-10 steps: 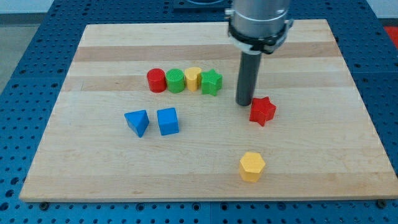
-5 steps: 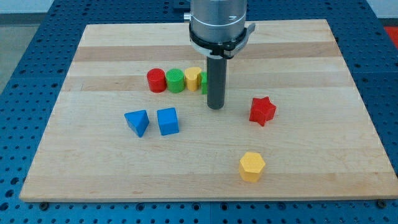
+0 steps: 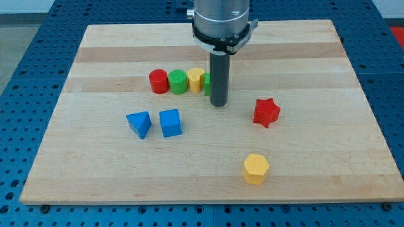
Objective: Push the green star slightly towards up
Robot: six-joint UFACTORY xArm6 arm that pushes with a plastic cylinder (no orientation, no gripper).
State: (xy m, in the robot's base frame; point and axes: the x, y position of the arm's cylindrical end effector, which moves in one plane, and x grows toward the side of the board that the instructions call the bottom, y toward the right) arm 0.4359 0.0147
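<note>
The green star (image 3: 207,84) sits at the right end of a row of blocks in the upper middle of the board, mostly hidden behind my rod. Only its left edge shows. My tip (image 3: 218,103) rests on the board just below the star, on the side towards the view's bottom. Whether it touches the star cannot be told. The row runs leftwards: a yellow block (image 3: 196,78), a green cylinder (image 3: 178,81) and a red cylinder (image 3: 158,81).
A red star (image 3: 266,112) lies to the right of my tip. A blue triangular block (image 3: 139,123) and a blue cube (image 3: 170,122) lie to the lower left. A yellow hexagon (image 3: 255,168) lies near the bottom edge of the wooden board (image 3: 95,170).
My rod moved left from beside the red star to in front of the green star, then edged slightly towards the view's top. The blocks have not visibly moved.
</note>
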